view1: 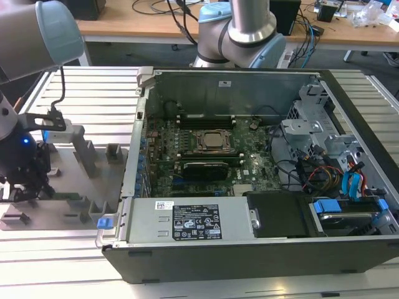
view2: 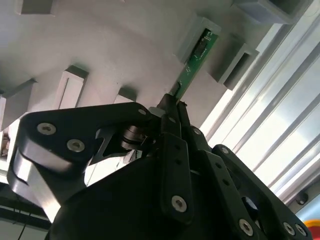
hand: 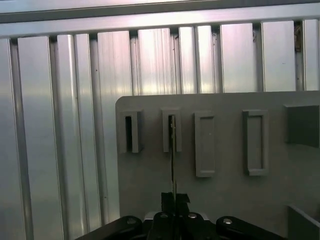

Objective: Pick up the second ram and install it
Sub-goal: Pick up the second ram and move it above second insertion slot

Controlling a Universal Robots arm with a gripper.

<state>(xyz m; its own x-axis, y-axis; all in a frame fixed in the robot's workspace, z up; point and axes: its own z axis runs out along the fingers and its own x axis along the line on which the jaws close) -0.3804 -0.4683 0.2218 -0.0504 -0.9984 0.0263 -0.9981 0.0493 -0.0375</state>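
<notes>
We see the gripper [view2: 171, 104] clenched on the ram [view2: 196, 56], its two black fingers [view2: 176, 150] pressed together over the near end of the green stick. The far end of the ram sits inside a raised slot of the grey holder [view2: 125, 45]. In the first wrist view the ram [hand: 172, 165] shows edge-on as a thin line. It runs from one slot in a row of slots to the gripper [hand: 175, 199], and there is another slot on either side of it. The holder [hand: 225, 195] lies flat on the ribbed metal table [hand: 60, 125].

In the exterior view the open case [view1: 218, 78] fills the middle, and the holder [view1: 75, 205] lies at nine o'clock from it, just beside its wall. The gripper [view1: 26, 187] hangs over the holder's nine o'clock end, well apart from the case. The arm [view1: 37, 34] reaches in from about ten o'clock. We can make out the ram itself in this view.

Inside the case the socket [view1: 215, 142] sits near the middle of the board [view1: 249, 159]. Long dark slots lie on its twelve o'clock and six o'clock sides. A labelled box [view1: 196, 221] lies along the case's six o'clock edge, and a tangle of cables [view1: 346, 180] sits at about four o'clock from the socket. The table [view1: 87, 93] carries both case and holder.
</notes>
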